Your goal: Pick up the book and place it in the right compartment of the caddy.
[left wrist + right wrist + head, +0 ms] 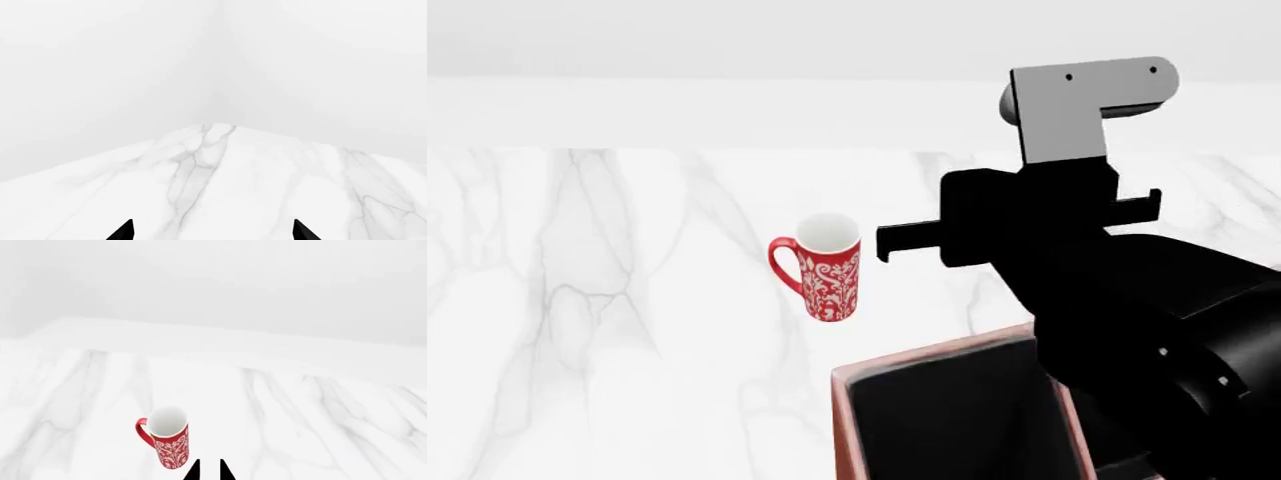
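Fingers first: right pair nearly closed on nothing, left pair wide and empty; no book in any view.

Right fingers (209, 471) show as two black tips with a narrow gap, hanging over the counter (627, 300) close to the mug (819, 266). Left fingers (213, 231) stand well apart above bare marble near a corner of the counter. I cannot see the book anywhere; the right arm (1121, 300) may hide it. Only part of the caddy (941, 420) shows, below the mug, under that arm. My worry: a low sweep could clip the mug or the caddy rim. Open room lies left of the mug, and the far edge meets a wall.
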### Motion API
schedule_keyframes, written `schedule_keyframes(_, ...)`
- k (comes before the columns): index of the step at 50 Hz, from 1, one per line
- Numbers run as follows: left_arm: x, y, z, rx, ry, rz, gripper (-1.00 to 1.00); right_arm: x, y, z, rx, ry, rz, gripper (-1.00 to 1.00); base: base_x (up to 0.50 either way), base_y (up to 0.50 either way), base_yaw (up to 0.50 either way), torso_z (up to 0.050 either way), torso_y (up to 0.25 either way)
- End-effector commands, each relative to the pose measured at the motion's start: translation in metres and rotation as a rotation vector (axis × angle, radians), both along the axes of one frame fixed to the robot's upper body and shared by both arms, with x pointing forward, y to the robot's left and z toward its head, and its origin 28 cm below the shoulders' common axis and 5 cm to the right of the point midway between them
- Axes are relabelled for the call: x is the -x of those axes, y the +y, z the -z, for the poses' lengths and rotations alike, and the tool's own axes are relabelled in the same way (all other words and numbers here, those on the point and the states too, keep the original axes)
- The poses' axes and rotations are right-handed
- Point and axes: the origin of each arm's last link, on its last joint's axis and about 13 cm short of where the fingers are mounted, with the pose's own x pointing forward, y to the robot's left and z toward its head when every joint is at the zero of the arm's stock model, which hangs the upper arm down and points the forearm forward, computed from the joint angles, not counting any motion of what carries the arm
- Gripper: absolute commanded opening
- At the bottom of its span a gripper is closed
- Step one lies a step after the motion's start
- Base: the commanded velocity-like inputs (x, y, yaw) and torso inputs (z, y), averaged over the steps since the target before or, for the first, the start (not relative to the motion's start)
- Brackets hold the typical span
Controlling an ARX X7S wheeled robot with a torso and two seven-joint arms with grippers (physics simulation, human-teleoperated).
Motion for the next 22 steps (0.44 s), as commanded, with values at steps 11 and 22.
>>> schedule_keyframes(11,0.0,-0.0006,-0.0016,-0.003,-0.004,-0.001,1.0,0.0011,0.0178,-0.001,-0.002,-0.031,-0.075,-1.0,0.0,0.0,0.0,0.0,0.0)
schedule_keyframes(22,-0.0021,0.0019,0.0006,0.042,0.043,-0.073,1.0,0.0014,0.0197,-0.001,-0.012,-0.032,-0.085,-1.0,0.0,0.0,0.0,0.0,0.0)
